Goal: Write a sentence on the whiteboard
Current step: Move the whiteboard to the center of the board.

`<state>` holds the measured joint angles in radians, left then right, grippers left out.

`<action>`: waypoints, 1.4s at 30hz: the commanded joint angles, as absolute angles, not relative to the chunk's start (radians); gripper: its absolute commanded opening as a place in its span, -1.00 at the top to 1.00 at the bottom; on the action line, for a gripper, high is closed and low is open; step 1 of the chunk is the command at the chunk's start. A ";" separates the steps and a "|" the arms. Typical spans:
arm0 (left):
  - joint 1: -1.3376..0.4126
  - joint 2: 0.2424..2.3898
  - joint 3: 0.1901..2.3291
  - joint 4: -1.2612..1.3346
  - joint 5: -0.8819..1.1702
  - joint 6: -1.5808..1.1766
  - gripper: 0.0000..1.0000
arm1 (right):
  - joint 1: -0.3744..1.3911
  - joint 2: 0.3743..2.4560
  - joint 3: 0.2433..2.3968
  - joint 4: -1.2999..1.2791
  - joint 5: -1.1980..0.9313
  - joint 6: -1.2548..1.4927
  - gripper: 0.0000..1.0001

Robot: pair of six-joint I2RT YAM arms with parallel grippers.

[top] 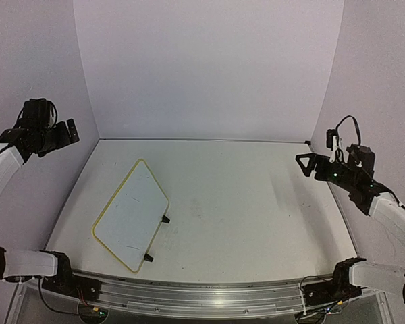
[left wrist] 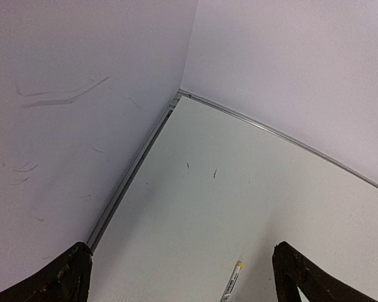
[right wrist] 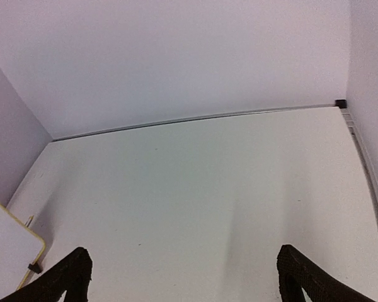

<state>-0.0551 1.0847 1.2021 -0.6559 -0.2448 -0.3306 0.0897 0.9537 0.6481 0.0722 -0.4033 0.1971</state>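
Yellow-rimmed whiteboard [top: 131, 212] rests on the white table's [top: 256, 202] left side.

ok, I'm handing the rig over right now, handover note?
Left claw: open, empty, raised by the left wall.
Right claw: open, empty, raised on the right.
Whiteboard: on the table, left of centre, apart from both claws.
Done: cannot confirm; any sentence is too faint to read from overhead.
Left: no marker held; check the board up close, write if needed.
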 commanded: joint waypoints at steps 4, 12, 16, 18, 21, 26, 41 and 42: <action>-0.049 1.093 1.124 -0.529 -0.187 -0.172 -0.99 | 0.436 1.138 0.776 0.063 -0.500 0.120 -0.85; -0.044 1.059 1.058 -0.481 -0.084 -0.185 -0.99 | 0.763 1.530 0.957 0.112 -0.485 0.039 -0.67; -0.044 1.056 1.046 -0.485 -0.093 -0.185 -0.99 | 0.846 1.703 1.063 0.144 -0.491 -0.002 -0.58; -0.044 1.055 1.043 -0.486 -0.090 -0.184 -0.99 | 0.882 1.785 1.126 0.144 -0.495 -0.032 -0.53; -0.044 1.049 1.044 -0.485 -0.084 -0.175 -0.99 | 0.917 1.904 1.208 0.141 -0.509 -0.051 -0.47; -0.044 1.039 1.036 -0.480 -0.083 -0.167 -0.99 | 0.949 2.035 1.309 0.141 -0.497 -0.083 -0.35; -0.044 1.051 1.042 -0.483 -0.050 -0.171 -0.99 | 0.983 2.246 1.473 0.135 -0.441 -0.139 -0.04; -0.044 1.051 1.043 -0.483 -0.049 -0.171 -0.99 | 0.986 2.256 1.481 0.135 -0.438 -0.142 -0.03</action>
